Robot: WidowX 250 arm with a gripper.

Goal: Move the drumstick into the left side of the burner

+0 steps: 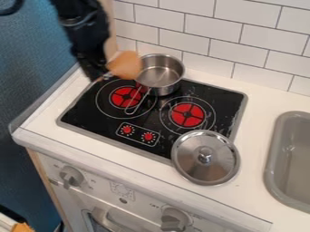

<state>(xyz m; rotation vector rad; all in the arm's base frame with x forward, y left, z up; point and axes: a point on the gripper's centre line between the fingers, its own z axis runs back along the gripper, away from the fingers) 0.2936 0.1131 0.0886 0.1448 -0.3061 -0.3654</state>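
Spanning from large to small: black cooktop (86, 114), gripper (102, 76) above its back left corner, steel saucepan (169, 86), toy drumstick (125, 65).
The gripper pinches the drumstick's thin end; the rounded brown end juts sideways from the fingertips toward the pan.

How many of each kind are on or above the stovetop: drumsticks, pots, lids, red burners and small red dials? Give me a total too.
Drumstick: 1
Pot: 1
Lid: 1
Red burners: 2
Small red dials: 2
Total: 7
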